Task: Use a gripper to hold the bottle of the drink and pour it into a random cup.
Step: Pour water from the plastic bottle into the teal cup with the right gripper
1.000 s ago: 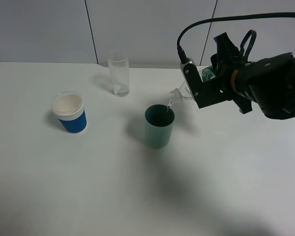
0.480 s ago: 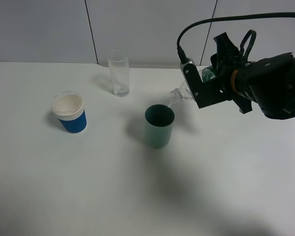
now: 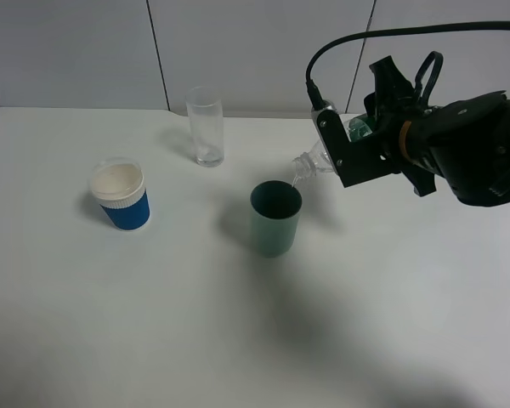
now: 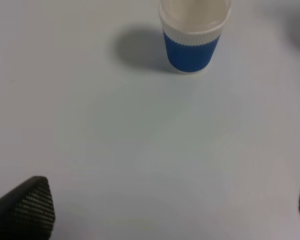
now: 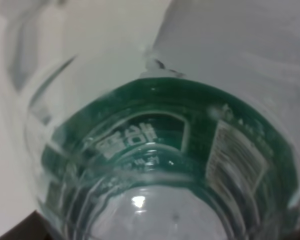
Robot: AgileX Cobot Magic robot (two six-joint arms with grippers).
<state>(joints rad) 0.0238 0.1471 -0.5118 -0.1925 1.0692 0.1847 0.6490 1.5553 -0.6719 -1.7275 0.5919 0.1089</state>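
Note:
My right gripper (image 3: 350,146) is shut on the bottle of the drink (image 3: 310,163), a small clear bottle with a dark green label. It holds the bottle tilted, its open mouth down and left, just above the rim of the teal-green cup (image 3: 274,218). A thin stream runs from the mouth into the cup. The right wrist view is filled by the bottle's base and green label (image 5: 160,165). My left gripper is out of the high view; in the left wrist view only its two black fingertips (image 4: 27,207) show, far apart over bare table.
A blue ribbed paper cup with a white rim (image 3: 120,195) stands at the left, also in the left wrist view (image 4: 192,35). A tall clear glass (image 3: 206,126) stands at the back, behind the cup. The white table (image 3: 238,340) ends at a grey wall.

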